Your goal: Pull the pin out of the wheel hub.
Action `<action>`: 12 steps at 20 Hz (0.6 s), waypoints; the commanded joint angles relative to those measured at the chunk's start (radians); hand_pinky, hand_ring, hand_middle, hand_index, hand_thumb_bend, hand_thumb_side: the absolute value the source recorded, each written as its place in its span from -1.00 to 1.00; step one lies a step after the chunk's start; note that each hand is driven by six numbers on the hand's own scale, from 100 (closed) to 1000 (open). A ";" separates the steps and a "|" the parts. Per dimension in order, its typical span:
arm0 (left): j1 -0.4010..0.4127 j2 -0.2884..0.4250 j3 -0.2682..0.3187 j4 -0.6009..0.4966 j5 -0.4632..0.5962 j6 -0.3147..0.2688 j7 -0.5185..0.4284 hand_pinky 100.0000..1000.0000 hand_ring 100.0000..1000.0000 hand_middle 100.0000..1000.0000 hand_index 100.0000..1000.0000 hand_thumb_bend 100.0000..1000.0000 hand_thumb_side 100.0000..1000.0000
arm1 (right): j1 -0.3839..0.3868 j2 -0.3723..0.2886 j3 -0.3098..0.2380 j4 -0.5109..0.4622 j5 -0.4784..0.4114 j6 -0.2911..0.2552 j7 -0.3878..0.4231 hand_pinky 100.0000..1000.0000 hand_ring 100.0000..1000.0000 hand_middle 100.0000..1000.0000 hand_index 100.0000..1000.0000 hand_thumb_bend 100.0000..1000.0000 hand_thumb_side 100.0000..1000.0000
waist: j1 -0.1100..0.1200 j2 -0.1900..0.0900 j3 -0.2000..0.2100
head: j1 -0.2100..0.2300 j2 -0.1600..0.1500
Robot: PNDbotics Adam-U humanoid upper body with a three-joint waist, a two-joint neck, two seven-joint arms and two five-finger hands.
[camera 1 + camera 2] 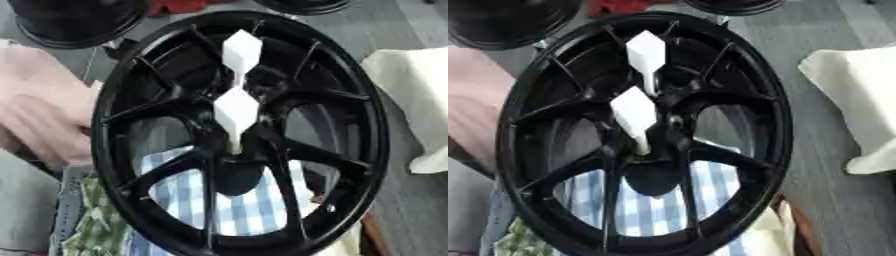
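Lying flat, face up, and filling both views, the black wheel hub point(241, 135) keeps two white pins point(235, 111) seated near its centre, one above the other — nothing pulled out yet, and no robot hand in sight to judge its grip.

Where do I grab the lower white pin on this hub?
Judging by its shape, take the lower white pin by its wide faceted head, from the front, pinching across its sides. The thin stem below goes into the wheel hub between spokes, offering little to hold.
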 commanded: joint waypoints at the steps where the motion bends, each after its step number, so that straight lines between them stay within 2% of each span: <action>1: -0.002 0.026 0.007 -0.018 -0.007 -0.004 -0.004 0.45 0.74 0.25 0.48 -0.84 0.48 | -0.016 -0.108 -0.022 -0.015 0.008 0.001 0.000 0.68 0.48 0.20 0.53 -1.00 -0.17 | -0.005 -0.013 -0.002 | 0.001 -0.010; 7: 0.004 0.028 0.007 -0.018 -0.015 -0.008 -0.006 0.45 0.74 0.25 0.48 -0.84 0.48 | -0.067 -0.255 -0.014 -0.015 0.021 -0.005 0.061 0.67 0.52 0.25 0.56 -1.00 -0.46 | -0.008 -0.007 -0.001 | 0.003 -0.009; 12: 0.006 0.034 0.007 -0.018 -0.020 -0.011 -0.008 0.45 0.75 0.25 0.48 -0.85 0.49 | -0.129 -0.375 0.003 -0.015 0.021 -0.018 0.122 0.66 0.56 0.29 0.57 -1.00 -0.62 | -0.014 -0.005 0.001 | 0.006 -0.013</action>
